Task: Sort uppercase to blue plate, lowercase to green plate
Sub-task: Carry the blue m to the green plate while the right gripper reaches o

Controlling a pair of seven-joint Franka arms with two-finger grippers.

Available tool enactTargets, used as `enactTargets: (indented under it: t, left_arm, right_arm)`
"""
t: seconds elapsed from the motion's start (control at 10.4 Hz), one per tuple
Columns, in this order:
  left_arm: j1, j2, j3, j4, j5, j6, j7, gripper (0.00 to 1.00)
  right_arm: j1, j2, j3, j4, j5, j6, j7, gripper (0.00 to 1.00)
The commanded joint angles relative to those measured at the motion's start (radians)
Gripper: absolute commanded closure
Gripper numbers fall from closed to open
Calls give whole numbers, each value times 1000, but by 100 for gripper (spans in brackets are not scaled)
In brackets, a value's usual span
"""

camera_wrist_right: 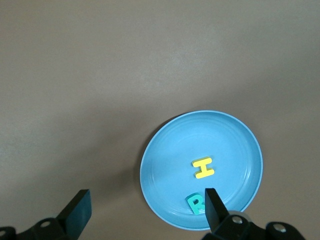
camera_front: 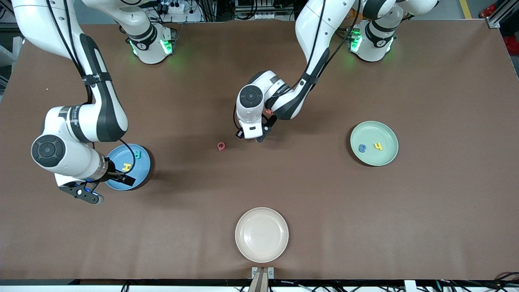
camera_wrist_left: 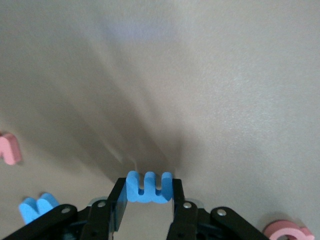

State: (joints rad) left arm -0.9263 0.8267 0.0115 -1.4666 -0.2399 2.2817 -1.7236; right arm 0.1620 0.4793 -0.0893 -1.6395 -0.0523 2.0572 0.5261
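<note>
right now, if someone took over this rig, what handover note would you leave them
Left gripper: shut on a blue letter, mid-table; whether it is the upper- or lowercase one I cannot tell.
Right gripper: open, empty, waiting over the blue plate.
Done: yellow H and teal R on the blue plate; yellow h and a blue lowercase letter on the green plate.
Left: red Q on the table; another blue letter and a pink-red piece by the left gripper.
</note>
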Motion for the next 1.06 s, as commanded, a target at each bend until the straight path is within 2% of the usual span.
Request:
enactTargets:
  t: [0.0, 0.29, 0.48, 0.77, 0.96]
  left_arm:
    - [36, -67, 5, -11, -12, -106, 123, 77]
    - [130, -148, 4, -46, -10, -319, 397, 78]
    - [219, -191, 2, -80, 31, -401, 530, 81]
    - [322, -222, 1, -112, 109, -470, 720, 81]
    - [409, -235, -2, -149, 193, -470, 836, 85]
  right_arm:
    - [28, -8, 2, 0, -11, -11, 75, 0]
    - [101, 36, 2, 0, -1, 3, 138, 0]
    - [172, 80, 2, -2, -1, 73, 266, 0]
    - [243, 116, 6, -52, 22, 208, 321, 0]
    - [310, 116, 8, -98, 23, 273, 322, 0]
